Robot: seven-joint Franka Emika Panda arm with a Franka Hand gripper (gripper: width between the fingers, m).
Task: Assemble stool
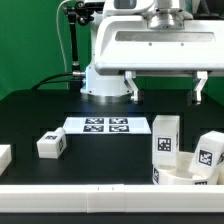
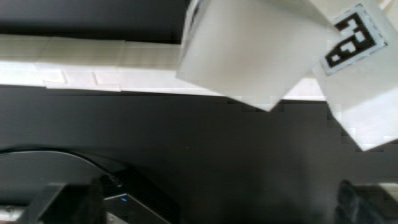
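Stool parts lie loose on the black surface (image 1: 30, 120), with the jaws spread wide above them and nothing between them.

The round, shallow white seat (image 1: 185, 178) sits at the exterior view's lower right. An upright leg (image 1: 165, 135) and a tilted leg (image 1: 208, 150), both blocky, white and carrying black-and-white tags, stand in it or just behind it; I cannot tell which. A third leg (image 1: 52, 145) lies well apart, near the marker board (image 1: 105, 125).
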